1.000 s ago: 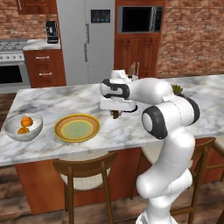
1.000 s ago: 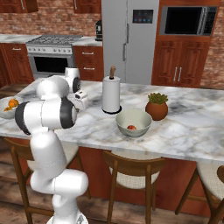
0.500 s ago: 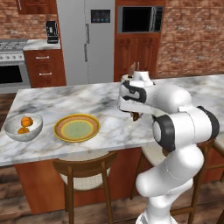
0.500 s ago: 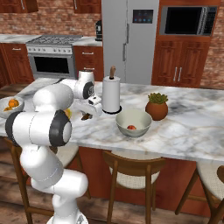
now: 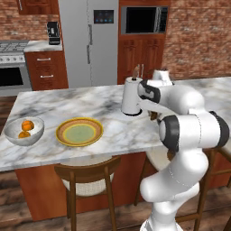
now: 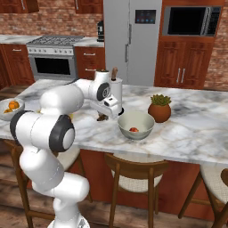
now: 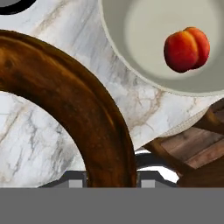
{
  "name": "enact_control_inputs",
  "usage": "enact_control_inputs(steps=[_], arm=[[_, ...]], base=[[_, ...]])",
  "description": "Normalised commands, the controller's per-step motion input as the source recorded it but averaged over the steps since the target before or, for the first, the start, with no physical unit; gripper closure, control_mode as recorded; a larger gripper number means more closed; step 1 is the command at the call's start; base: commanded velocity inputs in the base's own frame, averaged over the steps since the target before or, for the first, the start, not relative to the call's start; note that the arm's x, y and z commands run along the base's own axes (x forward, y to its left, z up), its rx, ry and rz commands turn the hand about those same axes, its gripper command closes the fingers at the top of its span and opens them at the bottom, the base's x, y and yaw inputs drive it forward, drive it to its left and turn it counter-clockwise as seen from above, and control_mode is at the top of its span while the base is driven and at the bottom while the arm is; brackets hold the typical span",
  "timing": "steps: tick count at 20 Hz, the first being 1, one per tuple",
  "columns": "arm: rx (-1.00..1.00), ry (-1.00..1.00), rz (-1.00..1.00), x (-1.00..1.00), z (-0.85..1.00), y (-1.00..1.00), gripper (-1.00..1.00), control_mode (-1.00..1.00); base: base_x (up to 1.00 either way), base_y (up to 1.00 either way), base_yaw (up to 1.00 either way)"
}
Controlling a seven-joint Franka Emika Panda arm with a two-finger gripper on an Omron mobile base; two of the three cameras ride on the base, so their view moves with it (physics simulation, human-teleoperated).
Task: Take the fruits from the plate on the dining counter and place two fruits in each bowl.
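Fruit lies in both bowls. In the left base view you see the whitish bowl (image 5: 22, 131) at the left end of the dining counter (image 5: 67, 101), with two orange fruits (image 5: 25, 128) touching inside it. The grey bowl (image 6: 136, 124) stands near the counter's front edge in the right base view, beside a potted plant (image 6: 159, 108), and holds the reddish fruit (image 6: 133, 129). From the hand view that fruit looks like a peach, lying off-centre on the pale bottom of the bowl. The yellow plate (image 5: 80, 132) lies between the whitish bowl and a paper towel roll (image 5: 131, 95), its rings and green centre all in plain sight.

The arm reaches forward over the counter, elbow bent, wrist turned down just in front of the towel roll. The end effector (image 6: 103, 116) hangs low over the marble, just left of the grey bowl, pinching the dark brownish object (image 6: 102, 118).

In the hand view the dark object is so near the camera that you get a broad brown arc of it, its shape hard to make out. In the left base view the arm's own wrist covers the fingers.
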Motion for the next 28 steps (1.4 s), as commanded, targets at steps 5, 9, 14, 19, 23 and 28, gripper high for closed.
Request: enact_control_inputs(steps=[5, 9, 14, 19, 23, 28], arm=[[0.0, 0.01, -0.06, 0.15, 0.03, -0.94, 1.0, -1.0], [0.0, 0.02, -0.02, 0.05, 0.0, -0.95, 1.0, -1.0], [0.0, 0.03, -0.03, 0.16, -0.03, -0.4, 1.0, -1.0], [0.0, 0.0, 0.0, 0.37, -0.33, -0.01, 1.0, -1.0], [0.0, 0.0, 0.0, 0.05, -0.59, -0.2, 1.0, -1.0], [0.0, 0.0, 0.0, 0.04, -0.25, -0.31, 1.0, -1.0]], base=[[0.0, 0.0, 0.0], [0.0, 0.0, 0.0], [0.0, 0.0, 0.0], [0.0, 0.0, 0.0], [0.0, 0.0, 0.0], [0.0, 0.0, 0.0]])
